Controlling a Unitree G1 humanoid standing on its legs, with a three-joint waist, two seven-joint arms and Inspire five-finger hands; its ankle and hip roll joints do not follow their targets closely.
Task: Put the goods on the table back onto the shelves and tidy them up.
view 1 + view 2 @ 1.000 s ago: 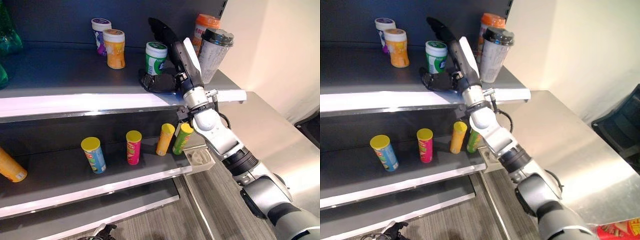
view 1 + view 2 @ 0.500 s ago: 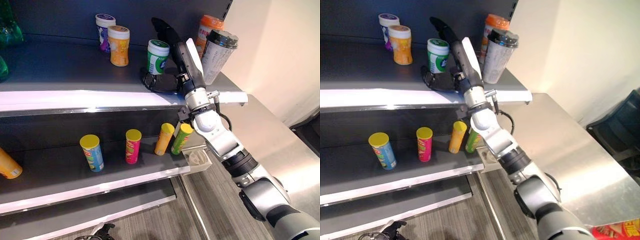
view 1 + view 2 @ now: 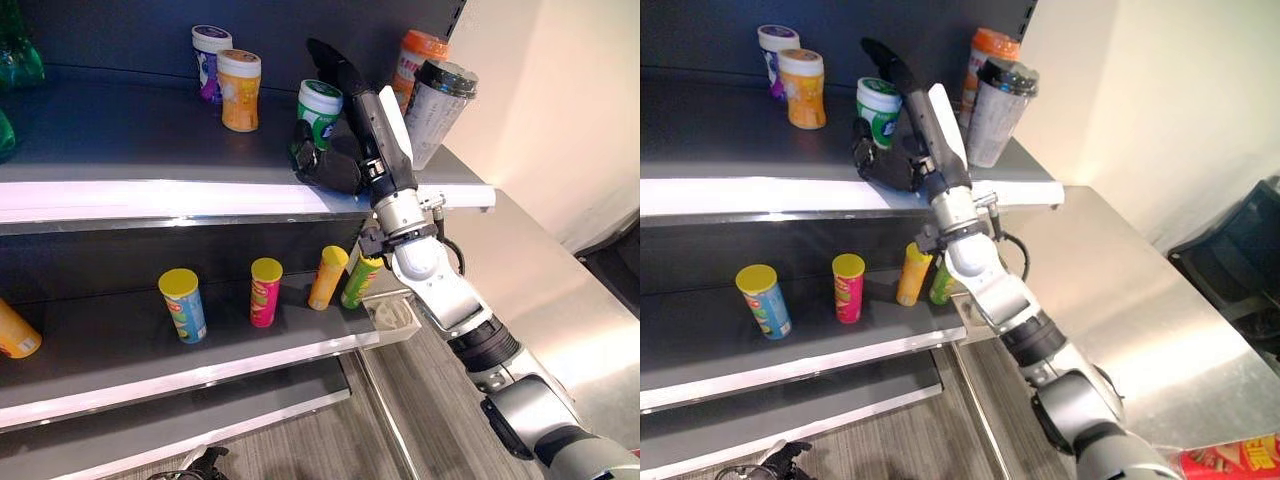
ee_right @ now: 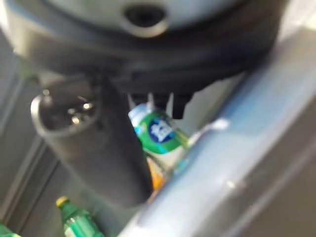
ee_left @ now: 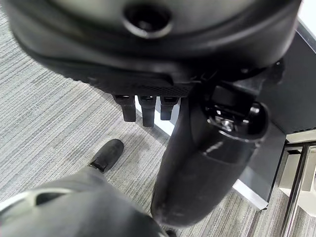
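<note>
Just beside matte robot hand (image 3: 335, 160), cylindrical green jar (image 3: 319, 108).

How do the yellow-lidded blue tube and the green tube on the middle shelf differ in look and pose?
The blue tube stands apart toward the shelf's left with its yellow lid fully visible; the green tube sits at the right end, beside an orange tube and partly behind the right arm. Both are lidded cylinders leaning slightly.

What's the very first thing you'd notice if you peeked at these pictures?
The right robot hand reaching up onto the top shelf, right beside the green and white jar. Next, the row of bright tubes with yellow lids standing on the shelf below.
</note>
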